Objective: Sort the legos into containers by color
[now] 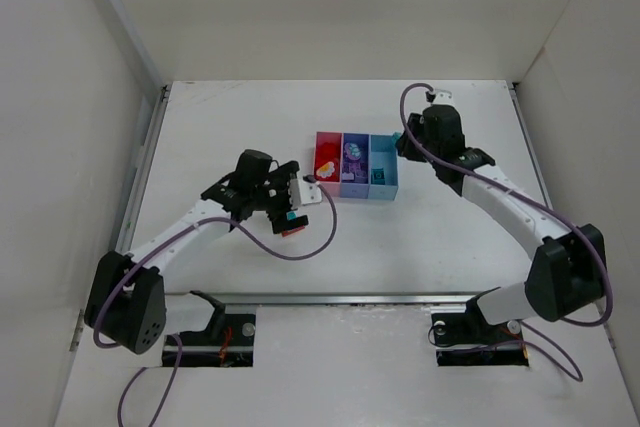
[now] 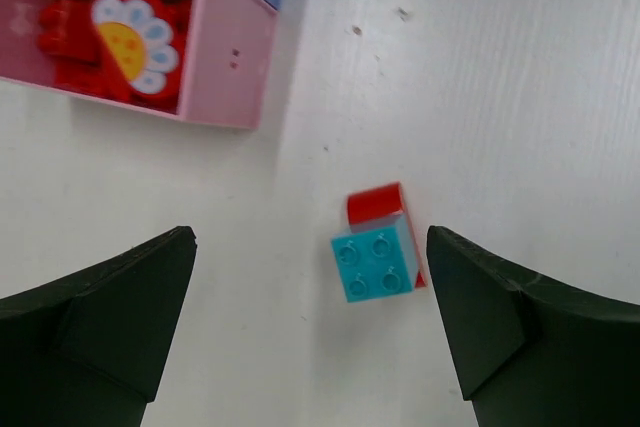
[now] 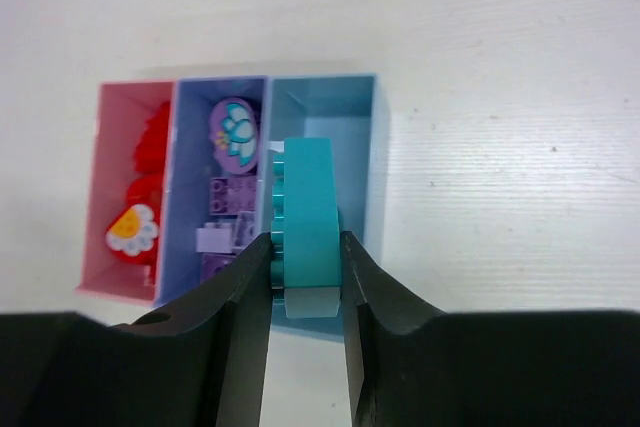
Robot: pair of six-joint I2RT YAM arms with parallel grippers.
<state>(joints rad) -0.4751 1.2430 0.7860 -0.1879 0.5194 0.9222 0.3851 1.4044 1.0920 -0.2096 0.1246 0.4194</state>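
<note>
White table [image 1: 450,237] between white walls carries three joined bins, pink [image 3: 115,117], purple [image 3: 190,147] and blue [image 3: 355,107], with the blue one at the 3 o'clock end of the row as my right wrist sees it. My right claw [image 3: 305,242] is clenched on a teal brick [image 3: 305,207], which stands on edge above the far right corner of the blue bin. My left claw [image 2: 310,247] is spread wide and grasps nothing; between its fingers a clump [image 2: 375,265], teal on red, lies on the table, with the pink bin at 10 o'clock from it.
</note>
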